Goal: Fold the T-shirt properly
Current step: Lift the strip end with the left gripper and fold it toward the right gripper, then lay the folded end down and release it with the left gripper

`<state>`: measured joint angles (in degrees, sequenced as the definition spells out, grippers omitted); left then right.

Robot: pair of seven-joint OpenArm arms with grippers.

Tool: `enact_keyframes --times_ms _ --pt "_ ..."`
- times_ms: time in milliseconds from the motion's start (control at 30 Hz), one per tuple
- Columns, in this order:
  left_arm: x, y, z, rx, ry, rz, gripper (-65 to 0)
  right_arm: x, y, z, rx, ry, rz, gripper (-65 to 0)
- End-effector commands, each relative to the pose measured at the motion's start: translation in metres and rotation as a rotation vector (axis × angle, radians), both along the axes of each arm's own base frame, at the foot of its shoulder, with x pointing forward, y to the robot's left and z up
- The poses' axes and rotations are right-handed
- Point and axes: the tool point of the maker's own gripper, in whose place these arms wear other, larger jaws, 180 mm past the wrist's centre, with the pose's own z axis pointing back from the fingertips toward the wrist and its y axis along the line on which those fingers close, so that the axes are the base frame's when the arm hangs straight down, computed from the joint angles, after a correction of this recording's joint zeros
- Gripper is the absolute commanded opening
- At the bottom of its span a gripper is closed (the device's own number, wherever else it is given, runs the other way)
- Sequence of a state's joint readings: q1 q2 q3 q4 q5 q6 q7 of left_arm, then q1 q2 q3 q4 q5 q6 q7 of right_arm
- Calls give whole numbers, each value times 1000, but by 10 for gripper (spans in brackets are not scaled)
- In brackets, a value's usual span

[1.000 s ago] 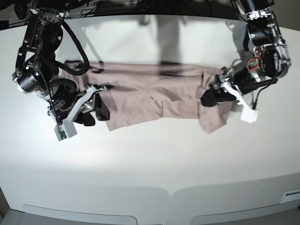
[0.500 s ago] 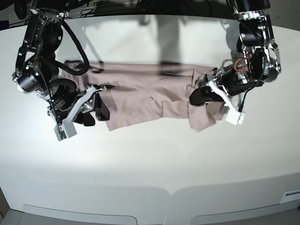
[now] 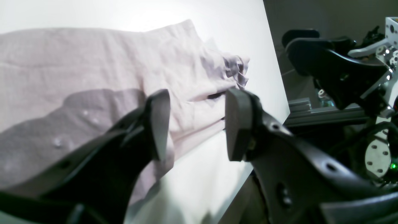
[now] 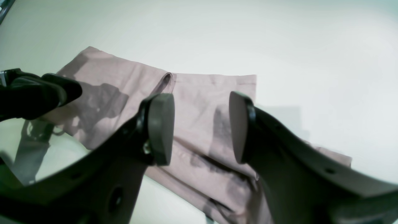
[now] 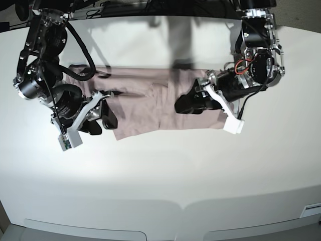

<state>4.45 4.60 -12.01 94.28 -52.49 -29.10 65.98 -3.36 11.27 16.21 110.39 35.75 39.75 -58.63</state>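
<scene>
I see the T-shirt (image 5: 150, 100) lying as a long band across the far half of the white surface (image 5: 165, 170), its long axis running side to side between my two arms. My left gripper (image 5: 183, 106) hovers over the band's middle, jaws apart with nothing between them; in its wrist view the cloth lies just past the pads. My right gripper (image 5: 108, 116) sits at the opposite end by the near corner, jaws spread too, empty. I judge the next fold turns on that end: the cloth lies inward of the right gripper, which is nearer it
</scene>
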Motion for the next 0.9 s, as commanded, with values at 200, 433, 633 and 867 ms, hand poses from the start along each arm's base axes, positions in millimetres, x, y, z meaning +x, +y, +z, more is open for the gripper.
enact_keyframes --times_ms 200,433,633,867 --pt "14 32 -21 282 -76 21 -368 6 1 15 11 -58 7 -359" --pt "17 42 -24 330 -96 40 -369 6 1 16 11 -58 7 -359" --pt "6 61 -48 468 -113 78 -369 6 1 16 11 -59 7 -359" --pt "2 62 -57 475 -104 89 -369 6 1 15 11 -57 7 -359"
